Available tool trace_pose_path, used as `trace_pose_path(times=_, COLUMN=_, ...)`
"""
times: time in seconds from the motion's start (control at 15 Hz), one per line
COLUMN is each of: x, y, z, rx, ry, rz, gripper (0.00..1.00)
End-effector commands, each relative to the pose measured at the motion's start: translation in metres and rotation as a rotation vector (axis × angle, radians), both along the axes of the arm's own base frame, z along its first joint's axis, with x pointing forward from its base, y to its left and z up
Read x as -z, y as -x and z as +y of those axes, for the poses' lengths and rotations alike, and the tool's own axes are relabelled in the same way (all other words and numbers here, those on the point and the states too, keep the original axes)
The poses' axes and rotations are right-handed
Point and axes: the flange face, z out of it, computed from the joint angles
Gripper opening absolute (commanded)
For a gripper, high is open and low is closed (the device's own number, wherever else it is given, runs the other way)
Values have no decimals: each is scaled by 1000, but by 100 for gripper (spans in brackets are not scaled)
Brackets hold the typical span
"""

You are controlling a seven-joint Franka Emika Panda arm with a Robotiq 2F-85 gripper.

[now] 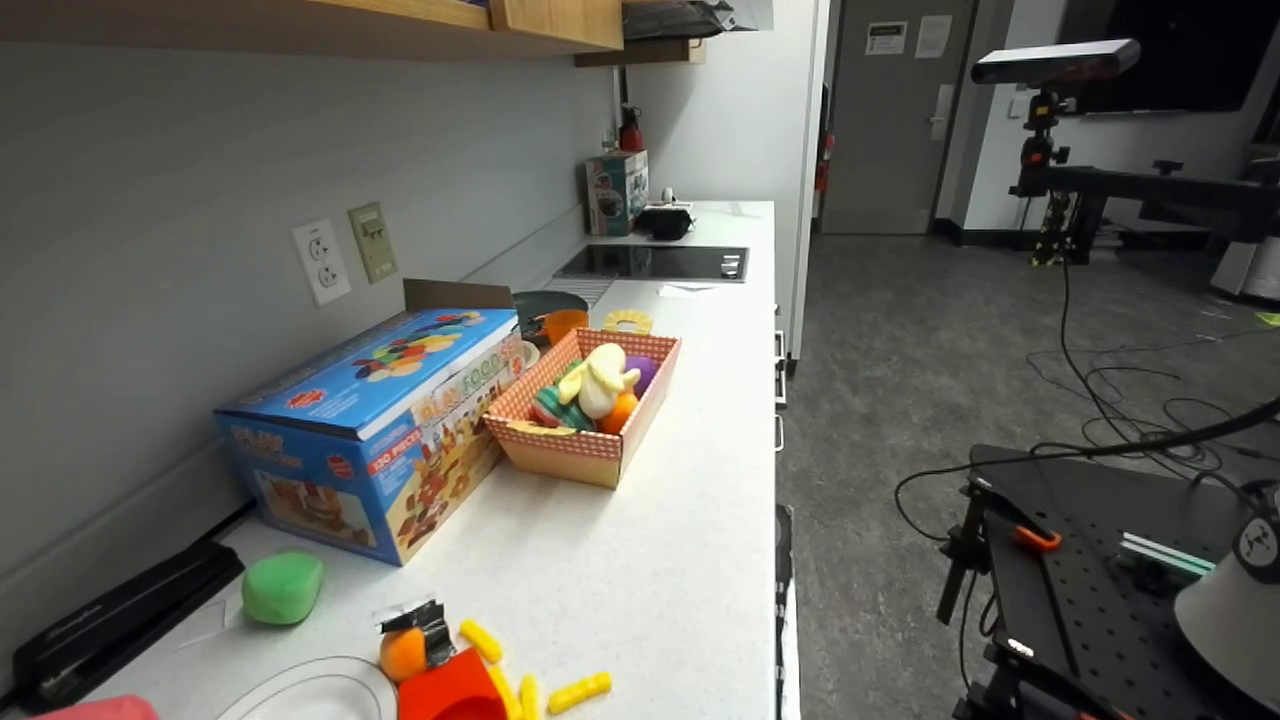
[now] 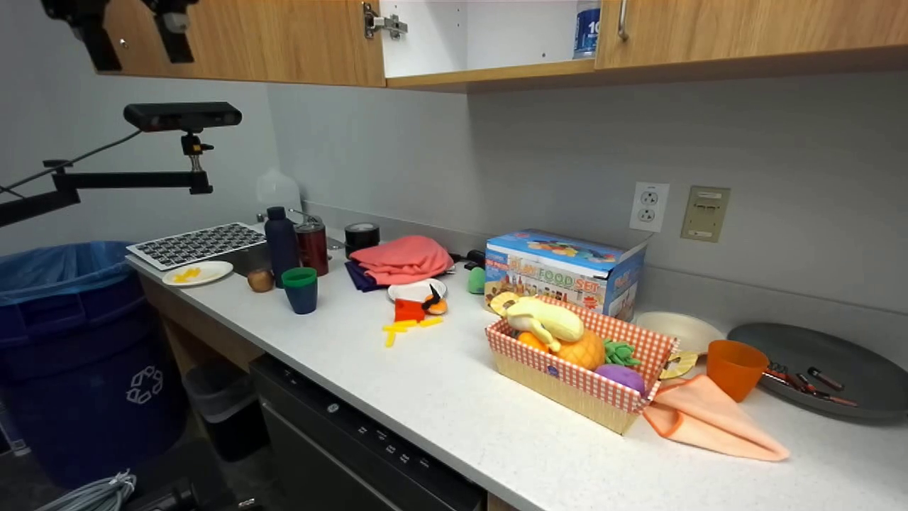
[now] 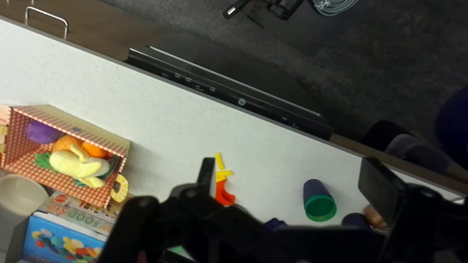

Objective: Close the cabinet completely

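Note:
The wooden wall cabinet (image 2: 489, 76) runs along the top in an exterior view. Its underside (image 1: 250, 28) also shows in an exterior view. One wooden door (image 2: 284, 42) stands swung open on a metal hinge, baring the white interior. The door beside it (image 2: 745, 32), with a metal handle, looks shut. My gripper (image 2: 144, 57) is at the upper left, fingers pointing down, in front of the open door's far end; whether it touches the door cannot be told. In the wrist view my gripper (image 3: 292, 179) is wide open with nothing between its fingers. The cabinet is out of the wrist view.
Below is a white counter (image 2: 397, 397) with a checkered basket of toy food (image 2: 560, 383), a play food box (image 2: 546, 277), cups (image 2: 301, 298) and a dark bottle (image 2: 281, 241). A camera on an arm (image 2: 183, 117) stands below the open door. A bottle (image 2: 587, 32) stands inside the cabinet.

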Motion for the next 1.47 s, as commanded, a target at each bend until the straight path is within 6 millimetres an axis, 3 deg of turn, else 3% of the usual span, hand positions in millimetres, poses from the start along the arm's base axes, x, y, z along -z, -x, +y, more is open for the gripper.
trace_pose_path(times=0.0, x=-17, y=42, z=21, rx=-145, ry=-35, rz=-61, gripper=100)
trace_pose_path(times=0.33, x=-35, y=65, z=52, rx=-320, ry=-123, rz=-194, gripper=100)
trace_pose_path(times=0.73, x=-53, y=69, z=77, rx=-402, ry=-286, rz=-342, gripper=100)
trace_pose_path(times=0.93, x=-58, y=72, z=84, rx=-412, ry=-370, rz=-382, gripper=100)
trace_pose_path(times=1.4, x=-61, y=82, z=80, rx=-422, ry=-492, rz=-489, gripper=100)
